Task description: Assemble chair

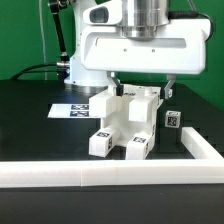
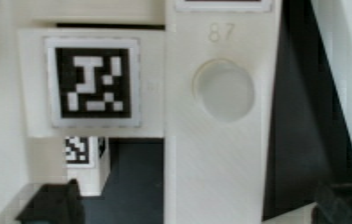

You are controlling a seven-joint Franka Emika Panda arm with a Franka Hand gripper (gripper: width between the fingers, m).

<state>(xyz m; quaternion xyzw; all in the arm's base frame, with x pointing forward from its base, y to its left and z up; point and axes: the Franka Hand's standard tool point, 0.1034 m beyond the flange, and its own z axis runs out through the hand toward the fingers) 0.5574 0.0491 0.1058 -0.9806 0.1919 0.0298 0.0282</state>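
The partly built white chair [image 1: 126,122] stands in the middle of the black table, its chunky pieces bearing black-and-white tags. My gripper [image 1: 142,88] hangs right over its top, open, one dark finger on each side of the upper pieces. In the wrist view a white post [image 2: 226,100] with an oval recess runs between the fingers [image 2: 48,205], with dark gaps on both sides, so nothing is held. Beside the post is a tagged chair piece [image 2: 96,85]. A small tagged part [image 1: 172,118] stands alone at the exterior view's right of the chair.
A long plain white rail [image 1: 100,176] runs along the table's front and turns back at the exterior view's right [image 1: 200,146]. The marker board [image 1: 74,108] lies flat behind the chair at the exterior view's left. The arm's base [image 1: 70,60] rises at the back.
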